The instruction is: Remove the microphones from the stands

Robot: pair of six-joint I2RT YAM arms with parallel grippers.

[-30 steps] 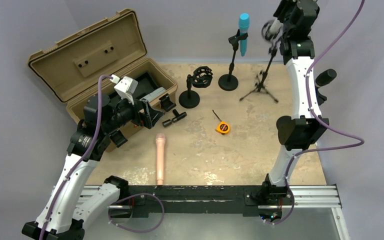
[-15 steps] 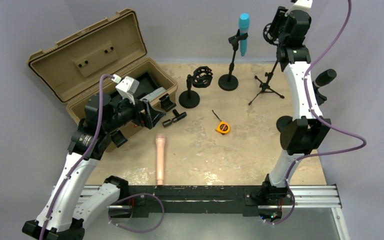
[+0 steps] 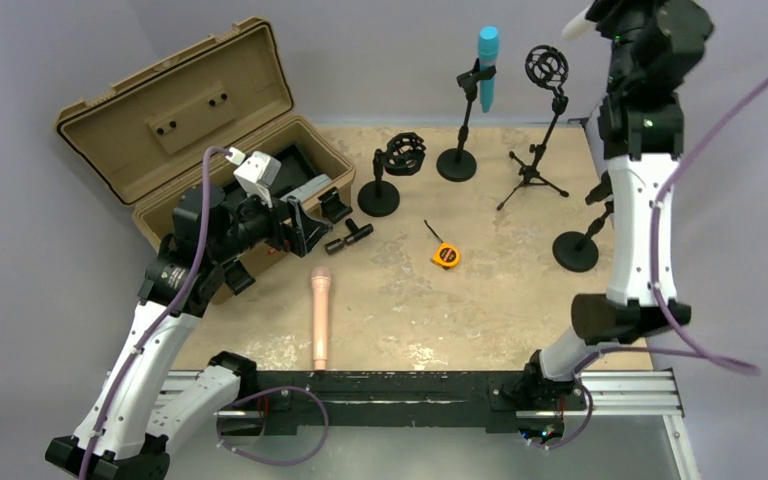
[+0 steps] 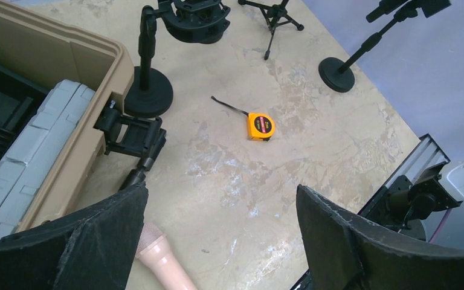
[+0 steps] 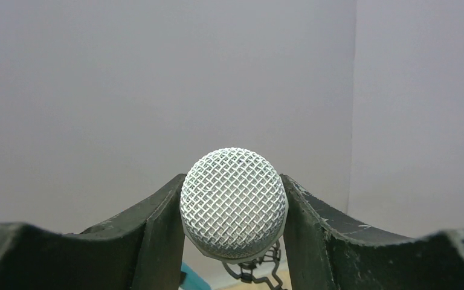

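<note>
The right end effector (image 5: 232, 188) is clamped on the silver mesh-headed microphone (image 5: 234, 205), held high and apart from the black tripod stand (image 3: 535, 150) on the mottled beige bench (image 3: 400, 300). The left end effector (image 4: 222, 192) hangs with its fingers spread wide, beside the tan plastic case (image 3: 190, 110).
</note>
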